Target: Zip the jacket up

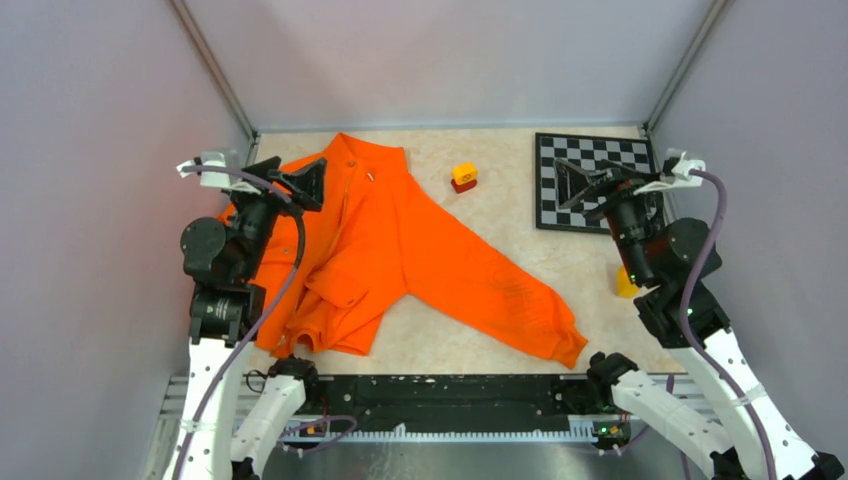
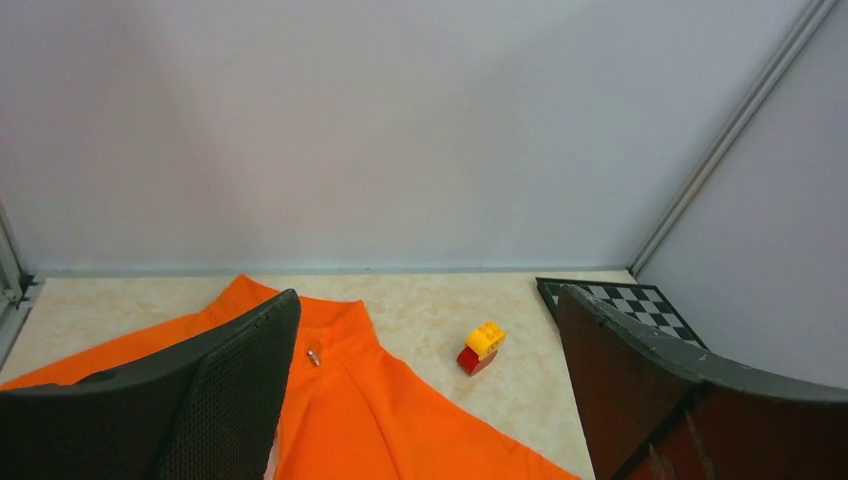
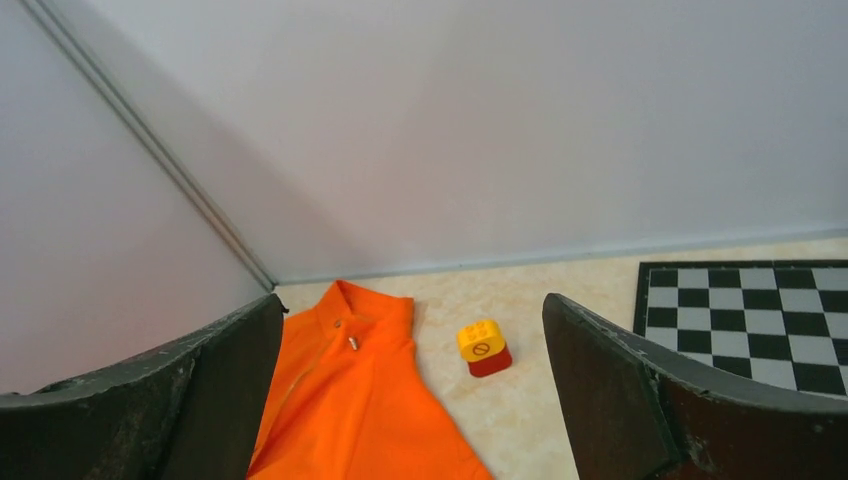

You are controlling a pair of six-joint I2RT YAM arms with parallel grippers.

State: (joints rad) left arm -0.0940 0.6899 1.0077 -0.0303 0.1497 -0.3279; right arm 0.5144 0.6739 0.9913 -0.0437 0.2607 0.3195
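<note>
The orange jacket (image 1: pixel 390 245) lies flat on the table, collar toward the back wall, one sleeve stretched toward the front right. Its front is not zipped up, with a small metal piece on the chest beside the front edge; the piece also shows in the left wrist view (image 2: pixel 314 355) and the right wrist view (image 3: pixel 353 343). My left gripper (image 1: pixel 300 180) hangs open and empty above the jacket's left shoulder. My right gripper (image 1: pixel 590 185) hangs open and empty above the chessboard, well clear of the jacket (image 3: pixel 350 410).
A yellow-and-red toy block (image 1: pixel 464 177) sits behind the jacket. A black-and-white chessboard (image 1: pixel 580 160) lies at the back right. A yellow object (image 1: pixel 626 284) sits by the right arm. Grey walls close in the back and both sides.
</note>
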